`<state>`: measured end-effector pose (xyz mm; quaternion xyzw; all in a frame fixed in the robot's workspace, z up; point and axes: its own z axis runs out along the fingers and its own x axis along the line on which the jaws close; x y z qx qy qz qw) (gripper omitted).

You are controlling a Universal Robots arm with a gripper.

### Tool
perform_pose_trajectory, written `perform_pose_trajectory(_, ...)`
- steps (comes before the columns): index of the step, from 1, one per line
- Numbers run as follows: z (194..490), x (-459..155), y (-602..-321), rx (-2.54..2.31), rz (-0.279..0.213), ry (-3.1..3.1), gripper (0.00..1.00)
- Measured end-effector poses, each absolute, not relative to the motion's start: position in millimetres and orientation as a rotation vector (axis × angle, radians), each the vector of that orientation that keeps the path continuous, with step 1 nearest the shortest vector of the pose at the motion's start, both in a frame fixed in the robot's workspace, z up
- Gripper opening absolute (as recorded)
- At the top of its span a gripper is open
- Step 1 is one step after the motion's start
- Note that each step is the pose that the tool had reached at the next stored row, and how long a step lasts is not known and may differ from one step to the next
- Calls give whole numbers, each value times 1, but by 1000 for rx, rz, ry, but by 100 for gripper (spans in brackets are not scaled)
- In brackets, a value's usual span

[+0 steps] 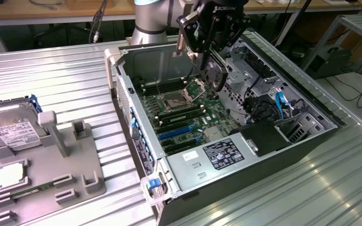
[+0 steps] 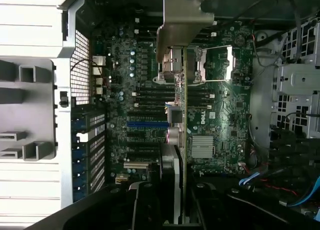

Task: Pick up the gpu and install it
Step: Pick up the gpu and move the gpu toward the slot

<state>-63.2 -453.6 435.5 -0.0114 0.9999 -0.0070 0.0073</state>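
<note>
Gpu (image 1: pixel 215 74): picked up, clamped between gripper (image 1: pixel 203 59) fingers; above motherboard (image 1: pixel 197 123), 1 o'clock of blue slots (image 1: pixel 173 133); not yet seated.

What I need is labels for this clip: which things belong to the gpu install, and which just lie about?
In the job: gpu, gripped in the end effector; open computer case; blue expansion slots.
Lying about: hard drive; grey parts holder.
</note>
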Motion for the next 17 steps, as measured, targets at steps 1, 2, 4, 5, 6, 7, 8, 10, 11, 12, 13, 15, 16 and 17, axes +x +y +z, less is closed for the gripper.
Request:
perform_pose_trajectory(1,435,-62,-454,-36,-22,3127,28)
perform_pose_trajectory(2,435,-61,-454,-36,-22,3127,28)
perform_pose_trajectory(4,435,-57,-454,-36,-22,3127,28)
perform_pose_trajectory(5,434,-55,-454,-36,-22,3127,28)
perform_pose_trajectory(6,434,-52,-454,-36,-22,3127,28)
perform_pose_trajectory(7,434,-48,-454,-36,-22,3127,28)
perform_pose_trajectory(8,434,-45,-454,-36,-22,3127,28)
perform_pose_trajectory(10,434,-40,-454,-36,-22,3127,28)
perform_pose_trajectory(11,434,-39,-454,-36,-22,3127,28)
perform_pose_trajectory(12,434,-38,-454,-36,-22,3127,28)
perform_pose_trajectory(13,434,-38,-454,-36,-22,3127,28)
perform_pose_trajectory(15,434,-38,-454,-36,-22,3127,28)
perform_pose_trajectory(16,434,-38,-454,-36,-22,3127,28)
perform_pose_trajectory(17,434,-38,-454,-36,-22,3127,28)
